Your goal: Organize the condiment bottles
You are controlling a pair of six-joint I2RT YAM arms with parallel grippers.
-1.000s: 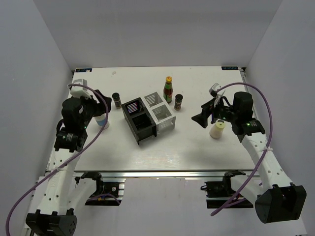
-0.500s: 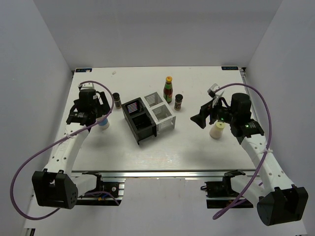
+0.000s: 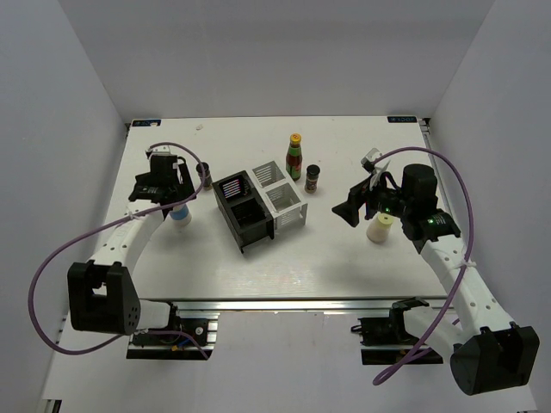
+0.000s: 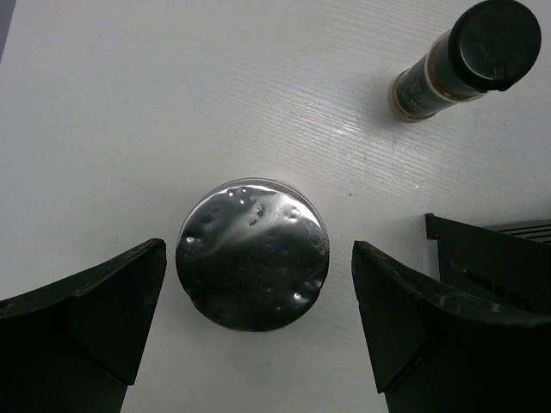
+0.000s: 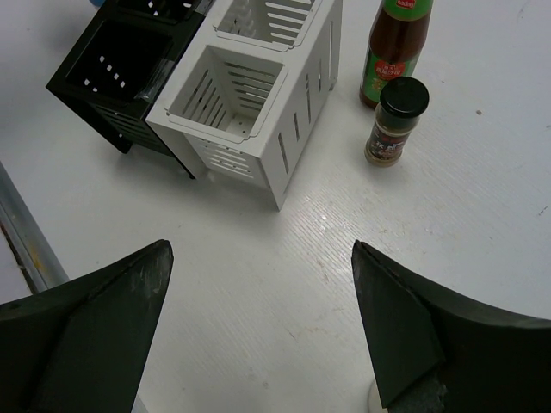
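The silver-lidded jar (image 3: 179,214) stands left of the rack. My left gripper (image 3: 176,196) hangs above it, open; in the left wrist view the silver lid (image 4: 252,254) lies between the spread fingers (image 4: 256,258), untouched. A black-lidded spice jar (image 3: 204,175) (image 4: 465,60) stands just beyond. The tall sauce bottle (image 3: 294,157) (image 5: 396,47) and the second spice jar (image 3: 312,179) (image 5: 394,120) stand behind the rack's right side. The cream squat bottle (image 3: 380,227) stands at the right, next to my right gripper (image 3: 351,209) (image 5: 260,258), which is open and empty.
The divided rack sits mid-table, black half (image 3: 244,212) (image 5: 120,73) on the left, white half (image 3: 282,198) (image 5: 254,99) on the right, its compartments empty. A black rack corner (image 4: 491,258) lies close to my left gripper's right finger.
The left arm has reached further out over the table, its gripper staying over the silver-lidded jar. The right gripper has shifted slightly left. No bottle has moved.
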